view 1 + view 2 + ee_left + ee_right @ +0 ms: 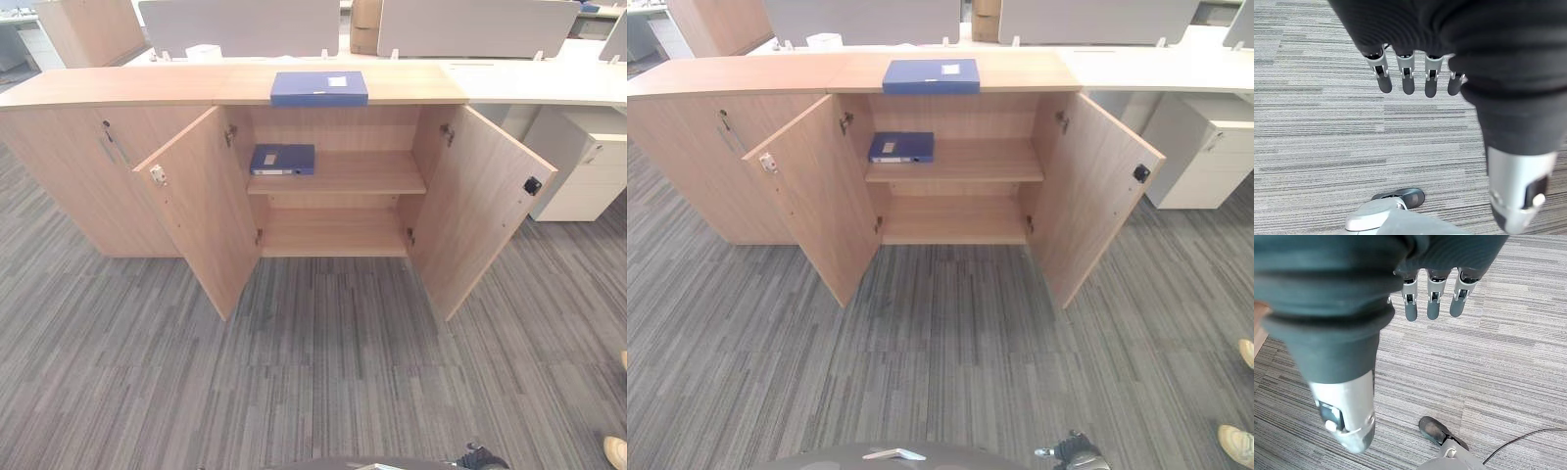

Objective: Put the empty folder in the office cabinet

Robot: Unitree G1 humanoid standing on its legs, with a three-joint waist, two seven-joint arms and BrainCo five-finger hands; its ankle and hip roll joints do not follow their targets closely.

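Note:
A blue folder (318, 87) lies flat on top of the wooden office cabinet (411, 86), above its open middle section. Both cabinet doors (201, 206) stand open. Inside, a second blue folder (282, 159) lies flat at the left end of the upper shelf (362, 176); the lower shelf is bare. My left hand (1415, 73) hangs over the carpet with straight fingers and holds nothing. My right hand (1432, 298) likewise hangs with straight fingers over the floor, far from the cabinet.
Grey striped carpet (313, 372) stretches between me and the cabinet. A white drawer unit (588, 166) stands to the right of the open right door (480, 206). A person's shoes (1236, 441) show at the lower right edge. Desk partitions rise behind the cabinet.

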